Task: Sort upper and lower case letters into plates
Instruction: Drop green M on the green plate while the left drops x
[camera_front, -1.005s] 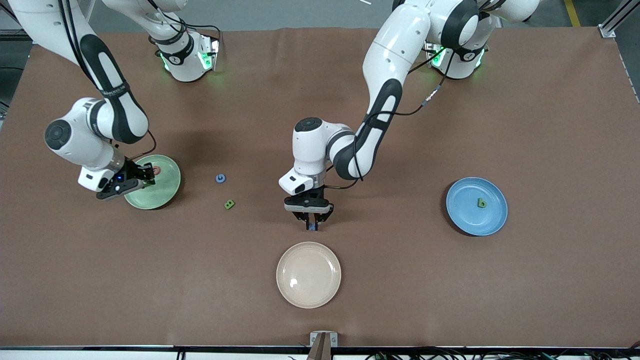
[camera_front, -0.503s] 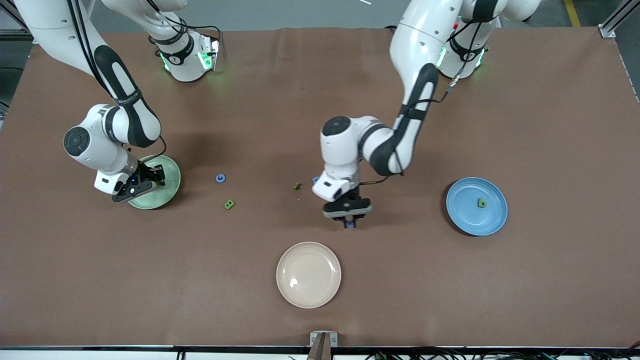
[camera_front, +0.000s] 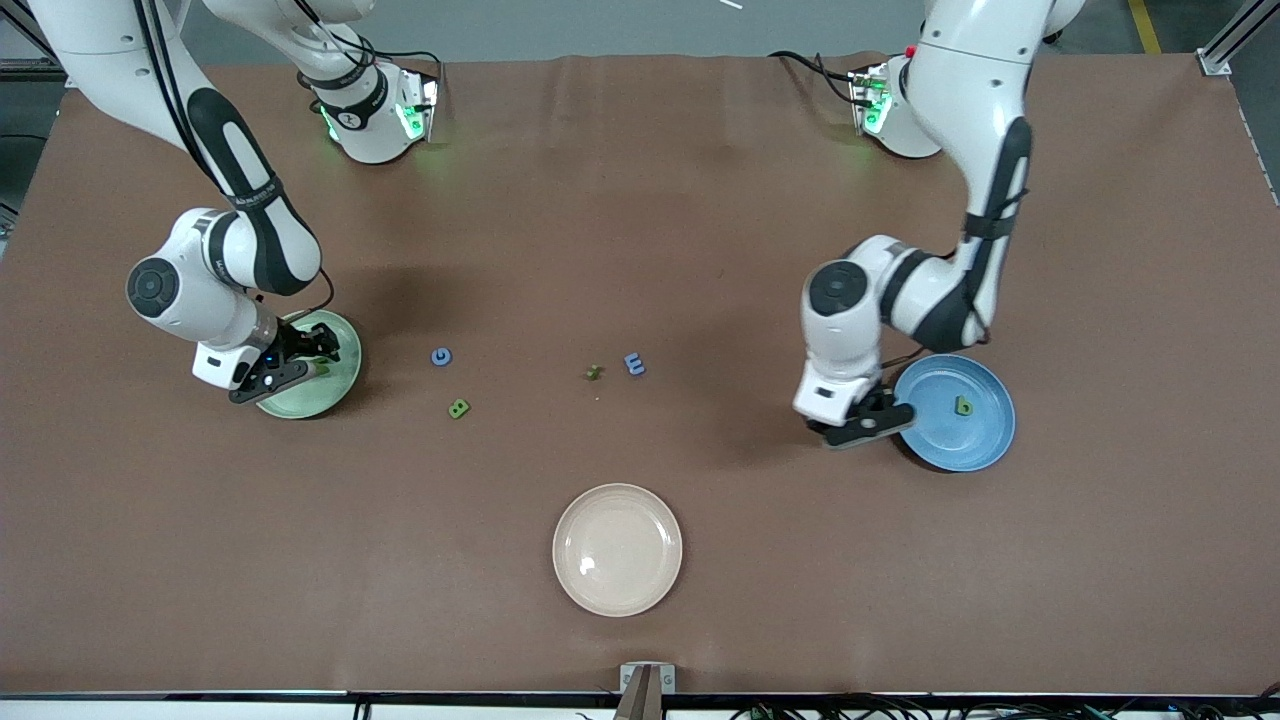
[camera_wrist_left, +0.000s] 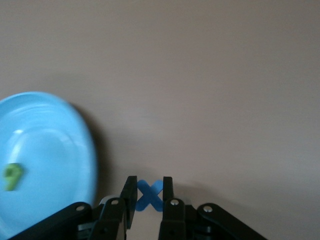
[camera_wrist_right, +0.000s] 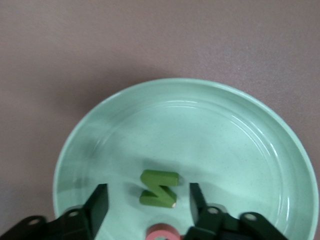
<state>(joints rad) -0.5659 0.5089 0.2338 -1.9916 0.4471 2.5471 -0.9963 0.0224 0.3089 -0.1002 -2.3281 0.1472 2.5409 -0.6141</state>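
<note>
Left wrist view shows the left pincer (camera_wrist_left: 148, 200) clenched on a blue x (camera_wrist_left: 149, 194), carried from mid-worktop to the blue plate (camera_front: 975, 450)'s nine o'clock edge, so drop-off looks close. Right pincer (camera_wrist_right: 146, 205) has just spread, leaving a green N (camera_wrist_right: 159, 188) lying in the mint plate (camera_wrist_right: 240, 145): one letter sorted.

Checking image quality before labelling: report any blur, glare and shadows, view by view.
Front view: sharp; small glare spot on the cream plate, soft shadows under both arms. Left wrist view: blue plate smeared by motion blur. Right wrist view: sharp; faint highlights on the mint plate.
</note>
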